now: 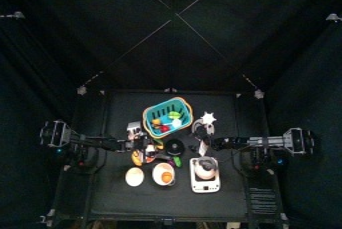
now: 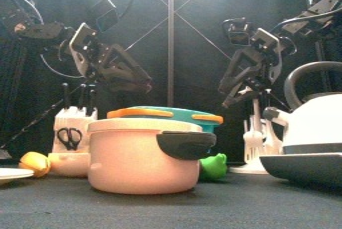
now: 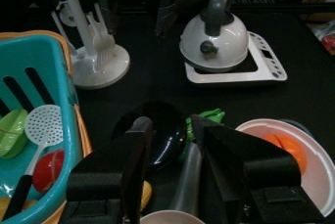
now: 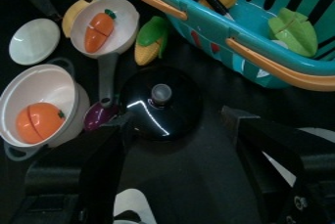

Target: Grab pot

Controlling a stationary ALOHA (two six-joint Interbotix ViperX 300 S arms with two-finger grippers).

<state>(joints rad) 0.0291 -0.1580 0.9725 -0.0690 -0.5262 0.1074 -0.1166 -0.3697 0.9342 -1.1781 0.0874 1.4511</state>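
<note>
A teal basket [image 4: 229, 34] holds toy vegetables and utensils. A white kettle [image 3: 214, 40] sits on a white stove base [image 3: 263, 64], near a white utensil holder [image 3: 98, 64]. A small white pan [image 4: 94, 24] carries a toy carrot [image 4: 101, 29].

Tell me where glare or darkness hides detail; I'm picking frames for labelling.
Right wrist view: a bright glint streaks the black pot lid. Front view: the pink pot is well lit against dark curtains, and its black handle loses detail. Top view: the table is small, and objects crowd together in surrounding darkness. Left wrist view: the kettle shows mild shine.
</note>
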